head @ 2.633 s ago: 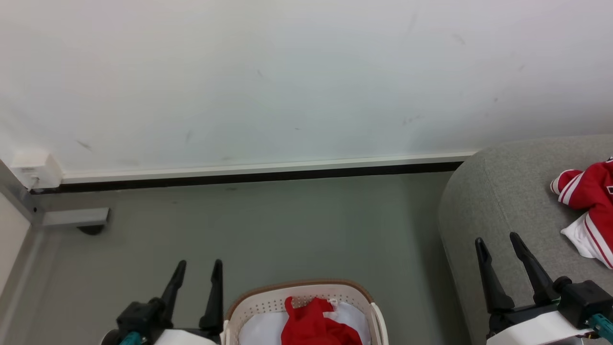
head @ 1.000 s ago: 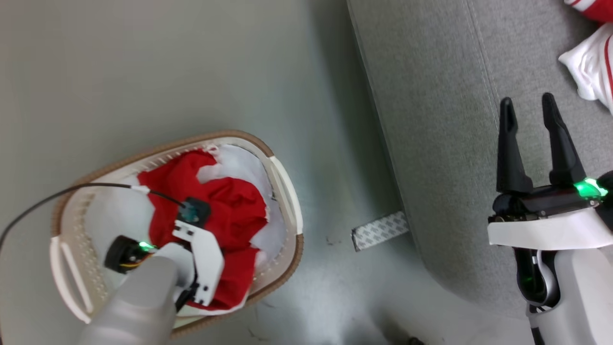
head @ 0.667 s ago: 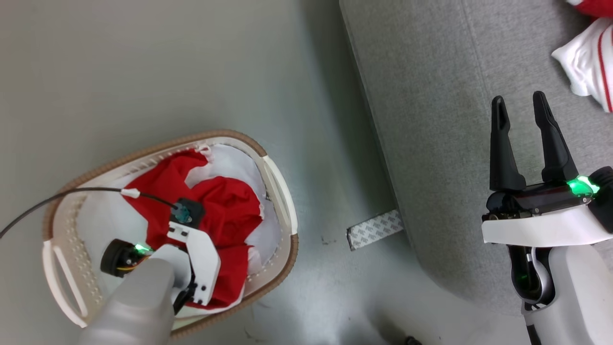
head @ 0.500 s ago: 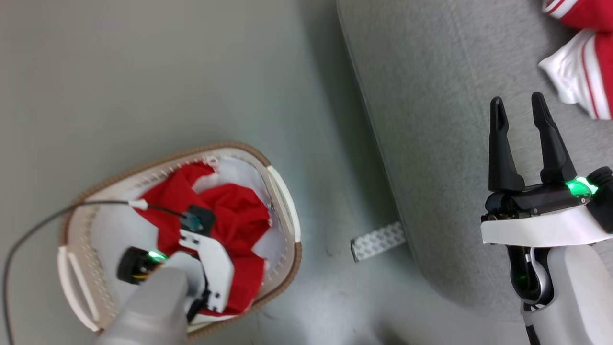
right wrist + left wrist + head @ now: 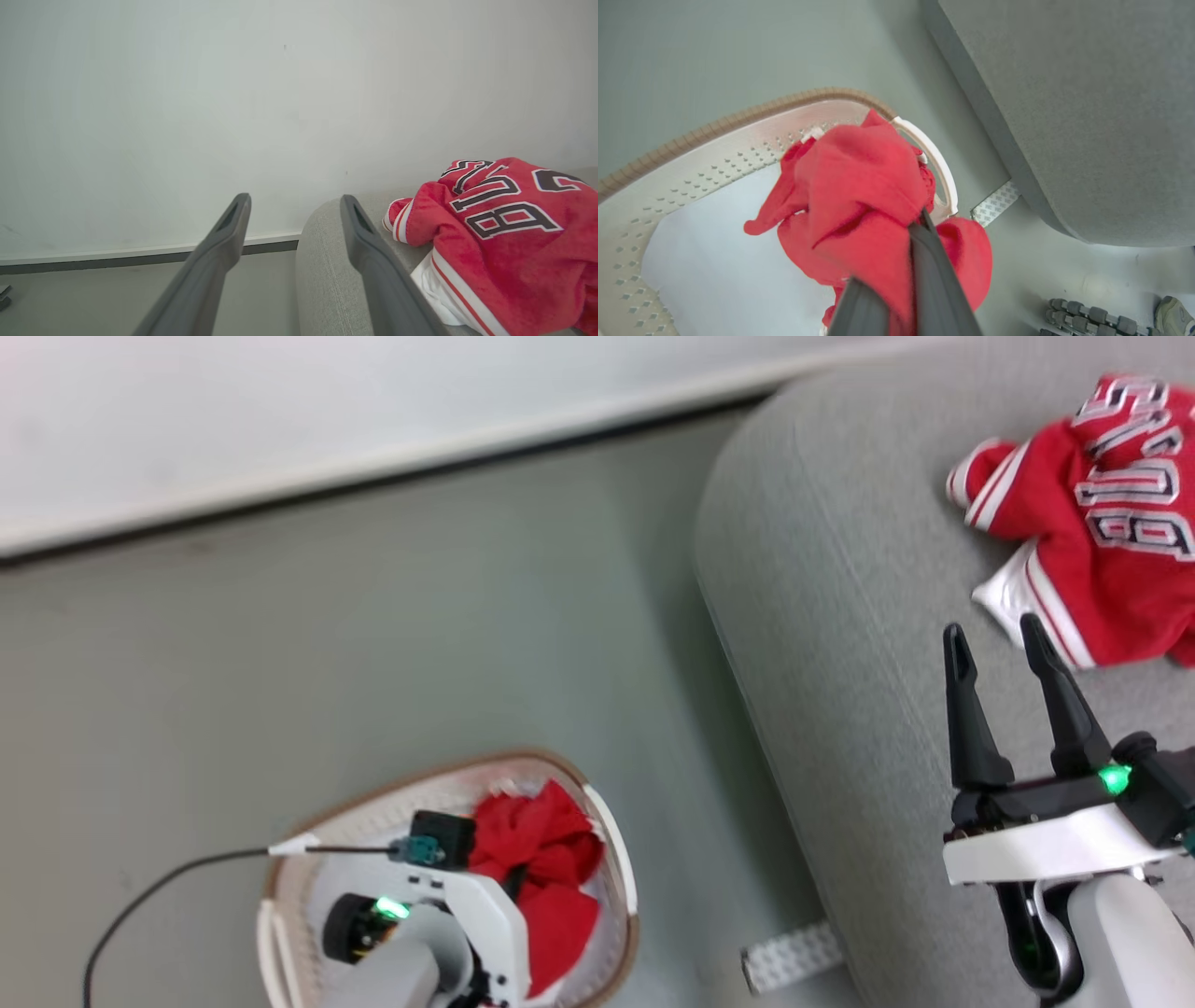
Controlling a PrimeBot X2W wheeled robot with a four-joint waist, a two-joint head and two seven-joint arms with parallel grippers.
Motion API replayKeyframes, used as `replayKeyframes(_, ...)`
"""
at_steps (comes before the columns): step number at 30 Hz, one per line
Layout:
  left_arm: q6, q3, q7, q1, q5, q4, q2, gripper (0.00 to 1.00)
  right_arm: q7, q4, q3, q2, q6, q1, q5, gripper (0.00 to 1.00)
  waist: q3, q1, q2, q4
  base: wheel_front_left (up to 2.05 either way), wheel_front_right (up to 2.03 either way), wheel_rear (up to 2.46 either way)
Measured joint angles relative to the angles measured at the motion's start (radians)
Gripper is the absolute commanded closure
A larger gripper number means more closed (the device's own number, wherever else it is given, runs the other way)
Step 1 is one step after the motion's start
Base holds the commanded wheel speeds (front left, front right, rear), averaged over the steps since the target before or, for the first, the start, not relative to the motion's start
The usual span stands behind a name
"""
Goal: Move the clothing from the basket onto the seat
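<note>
Grip: left hand [image 5: 919, 233] clamped on red garment [image 5: 859, 186], bunch hanging over basket [image 5: 714, 126]. Judgement: lift straight until trailing cloth clears basket rim, then swing to seat [image 5: 1064, 116] right of basket. Idle: right hand [image 5: 991, 627] fingers apart, empty, over seat. Left wrist view shows pinch; head view adds lettered garment [image 5: 1102, 523] on seat beyond basket.
</note>
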State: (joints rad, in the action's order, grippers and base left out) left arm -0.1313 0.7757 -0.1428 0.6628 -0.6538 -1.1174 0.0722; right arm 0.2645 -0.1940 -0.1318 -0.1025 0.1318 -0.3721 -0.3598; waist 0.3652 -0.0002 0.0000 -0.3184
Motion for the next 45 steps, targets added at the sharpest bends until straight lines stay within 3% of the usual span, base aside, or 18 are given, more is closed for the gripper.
replayKeyframes(11, 0.0, 0.083, -0.108, -0.027, -0.092, 0.165, 0.003, 1.0, 0.0, -0.023, -0.011, -0.02, 0.0, 0.093, -0.046, 0.0, -0.239, -0.0002, 0.0, 0.092, 0.0, 0.0, 0.0)
replayKeyframes(18, 0.0, 0.04, -0.12, -0.007, -0.082, 0.324, 0.054, 1.0, 0.0, -0.033, -0.024, -0.021, 0.0, 0.146, -0.054, 0.0, -0.341, -0.0002, 0.0, 0.147, 0.0, 0.0, 0.0)
replayKeyframes(34, 0.074, -0.081, -0.12, 0.036, 0.006, 0.719, 0.123, 1.0, 0.0, -0.054, -0.11, -0.017, 0.0, 0.171, -0.054, 0.0, -0.396, 0.0001, 0.0001, 0.211, 0.0, 0.0, 0.0)
replayKeyframes(45, 0.106, -0.078, -0.086, 0.027, 0.002, 0.792, 0.13, 1.0, 0.0, -0.051, -0.177, -0.025, 0.0, 0.169, -0.075, 0.0, -0.394, 0.0002, 0.0001, 0.223, 0.0, 0.0, 0.0)
